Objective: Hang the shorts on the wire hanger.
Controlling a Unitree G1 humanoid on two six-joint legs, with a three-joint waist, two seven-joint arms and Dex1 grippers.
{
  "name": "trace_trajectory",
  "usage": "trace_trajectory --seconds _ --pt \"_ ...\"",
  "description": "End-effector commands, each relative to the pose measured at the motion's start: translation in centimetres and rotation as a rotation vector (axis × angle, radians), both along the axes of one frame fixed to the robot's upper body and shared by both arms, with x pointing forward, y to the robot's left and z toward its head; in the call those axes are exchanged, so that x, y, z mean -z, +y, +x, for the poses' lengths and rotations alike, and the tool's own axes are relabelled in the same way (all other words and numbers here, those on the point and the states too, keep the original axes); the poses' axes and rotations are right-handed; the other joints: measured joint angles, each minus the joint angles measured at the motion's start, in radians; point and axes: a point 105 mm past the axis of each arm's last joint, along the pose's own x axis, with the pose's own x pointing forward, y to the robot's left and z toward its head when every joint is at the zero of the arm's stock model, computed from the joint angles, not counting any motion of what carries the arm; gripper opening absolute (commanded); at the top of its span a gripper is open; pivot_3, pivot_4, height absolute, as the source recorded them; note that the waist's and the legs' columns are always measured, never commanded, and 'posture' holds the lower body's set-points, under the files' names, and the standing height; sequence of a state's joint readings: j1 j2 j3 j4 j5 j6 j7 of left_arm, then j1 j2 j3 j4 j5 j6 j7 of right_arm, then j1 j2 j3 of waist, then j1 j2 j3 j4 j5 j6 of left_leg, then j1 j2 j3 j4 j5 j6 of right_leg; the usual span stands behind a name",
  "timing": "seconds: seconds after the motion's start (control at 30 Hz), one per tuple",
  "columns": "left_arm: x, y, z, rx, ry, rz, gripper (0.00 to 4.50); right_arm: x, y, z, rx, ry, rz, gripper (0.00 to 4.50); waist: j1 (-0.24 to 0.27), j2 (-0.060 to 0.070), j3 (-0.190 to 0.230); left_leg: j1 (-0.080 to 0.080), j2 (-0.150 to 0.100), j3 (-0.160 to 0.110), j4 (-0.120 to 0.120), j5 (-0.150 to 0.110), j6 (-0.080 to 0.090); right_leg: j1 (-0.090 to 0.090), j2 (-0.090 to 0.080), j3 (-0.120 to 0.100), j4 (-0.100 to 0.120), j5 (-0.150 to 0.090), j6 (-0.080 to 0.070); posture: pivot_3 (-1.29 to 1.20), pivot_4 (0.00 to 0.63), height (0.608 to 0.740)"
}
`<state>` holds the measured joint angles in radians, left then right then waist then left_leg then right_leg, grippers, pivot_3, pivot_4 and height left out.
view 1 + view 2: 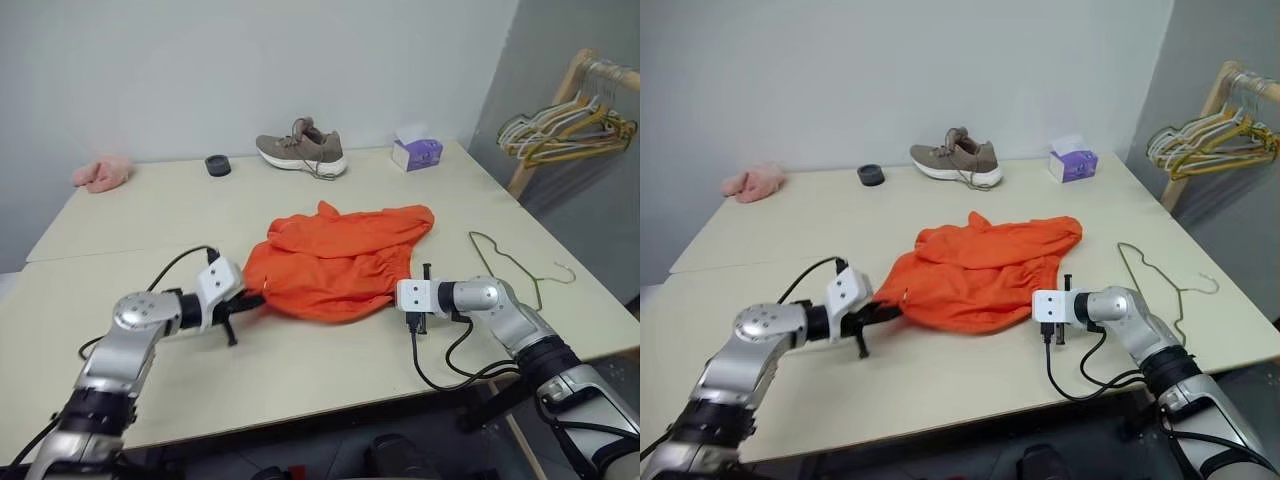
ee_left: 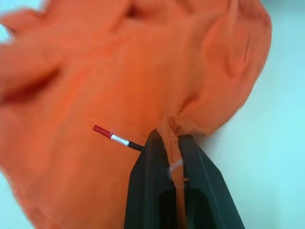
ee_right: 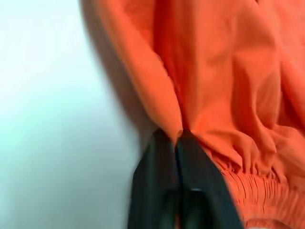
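The orange shorts (image 1: 335,262) lie crumpled in the middle of the table, with the gathered waistband toward the right. At their left edge my left gripper (image 1: 252,297) is shut on a pinch of the fabric (image 2: 172,125). My right gripper (image 1: 392,295) is shut on the right edge of the shorts (image 3: 177,128), just beside the elastic waistband (image 3: 252,183). The thin olive wire hanger (image 1: 508,262) lies flat on the table to the right of the shorts, past my right arm, with its hook pointing right.
A brown shoe (image 1: 301,149), a small black disc (image 1: 218,165) and a purple tissue box (image 1: 417,152) stand along the table's far edge. A pink cloth (image 1: 101,173) lies at the far left corner. Bunched hangers (image 1: 566,128) hang on a wooden rack at the right.
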<state>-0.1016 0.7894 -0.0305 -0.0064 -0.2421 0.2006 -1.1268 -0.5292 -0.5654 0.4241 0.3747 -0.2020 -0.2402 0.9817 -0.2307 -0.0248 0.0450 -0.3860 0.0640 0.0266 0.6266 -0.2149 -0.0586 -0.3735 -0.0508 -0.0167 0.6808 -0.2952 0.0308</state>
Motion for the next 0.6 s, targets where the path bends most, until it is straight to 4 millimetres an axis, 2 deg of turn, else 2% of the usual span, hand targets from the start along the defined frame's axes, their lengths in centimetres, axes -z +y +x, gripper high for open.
trace_trajectory --seconds 0.03,0.1,0.17,0.27,0.33,0.37,0.47,0.5,0.57,0.6 --pt "-1.2 -0.9 -3.8 0.146 0.101 -0.012 0.0 -2.9 0.6 -1.3 -0.089 0.04 0.059 0.03 0.0 0.0 0.001 0.001 0.0 0.001 0.0 0.0 0.0 0.001 0.0 0.001 0.0 0.0 0.0 -0.22 0.0 0.74" --pt "-2.1 -0.4 -6.0 0.175 0.178 -0.015 0.0 -4.8 0.3 -3.3 -0.143 0.151 0.094 0.03 0.005 0.0 0.002 0.002 0.0 0.002 0.0 -0.001 -0.001 0.0 0.0 0.002 0.0 0.0 0.0 -0.21 0.0 0.74" --pt "-3.4 -0.2 -7.0 0.175 0.215 -0.04 0.0 -6.7 0.1 -5.3 -0.181 0.259 0.129 0.03 0.015 -0.001 0.003 0.003 0.001 0.002 -0.001 -0.001 -0.001 0.0 0.0 0.002 0.0 0.0 0.0 -0.2 0.0 0.74" --pt "-7.8 0.3 -6.5 0.115 0.2 -0.169 0.0 -11.3 -0.6 -8.1 -0.205 0.471 0.196 0.03 0.037 0.0 0.009 0.004 0.001 0.001 0.0 -0.001 -0.001 0.001 -0.001 0.0 0.001 0.0 -0.001 -0.19 0.0 0.74" --pt "-9.7 0.6 -5.9 0.082 0.183 -0.217 0.0 -13.4 -0.7 -8.9 -0.199 0.559 0.222 0.03 0.04 0.0 0.011 0.007 0.0 -0.001 0.001 -0.001 -0.001 -0.001 -0.002 -0.002 0.001 -0.003 -0.007 -0.19 0.0 0.74" --pt "-10.4 0.9 -4.9 0.051 0.16 -0.233 0.0 -14.3 -0.7 -8.5 -0.18 0.59 0.243 0.03 0.04 0.0 0.011 0.008 0.0 0.0 0.001 -0.001 -0.001 0.0 -0.002 -0.003 0.001 -0.003 -0.008 -0.19 0.0 0.74" --pt "-12.1 1.3 0.0 -0.055 0.064 -0.307 0.0 -15.9 -0.6 -4.6 -0.06 0.639 0.312 0.03 0.039 -0.002 0.01 0.011 -0.001 0.0 0.001 -0.001 -0.001 0.003 -0.002 -0.004 0.0 -0.003 -0.008 -0.19 0.0 0.74" --pt "-12.3 1.2 1.0 -0.069 0.052 -0.318 0.0 -16.0 -0.5 -3.6 -0.032 0.64 0.319 0.03 0.038 -0.002 0.01 0.012 -0.002 0.0 0.002 -0.001 -0.001 0.004 -0.001 -0.004 0.0 -0.003 -0.008 -0.19 0.0 0.74" --pt "-12.1 0.8 5.1 -0.115 -0.024 -0.303 0.0 -16.6 -0.4 2.2 0.129 0.539 0.377 0.03 0.035 -0.002 0.008 0.011 -0.003 0.001 0.002 0.0 0.0 0.005 0.001 -0.003 -0.001 -0.002 -0.006 -0.19 0.0 0.74" --pt "-11.9 0.7 7.4 -0.148 -0.074 -0.269 0.0 -16.8 -0.3 4.9 0.209 0.466 0.386 0.03 0.034 -0.002 0.008 0.012 -0.003 0.003 0.003 0.0 0.0 0.006 0.001 -0.002 0.0 0.001 -0.001 -0.19 0.0 0.74"
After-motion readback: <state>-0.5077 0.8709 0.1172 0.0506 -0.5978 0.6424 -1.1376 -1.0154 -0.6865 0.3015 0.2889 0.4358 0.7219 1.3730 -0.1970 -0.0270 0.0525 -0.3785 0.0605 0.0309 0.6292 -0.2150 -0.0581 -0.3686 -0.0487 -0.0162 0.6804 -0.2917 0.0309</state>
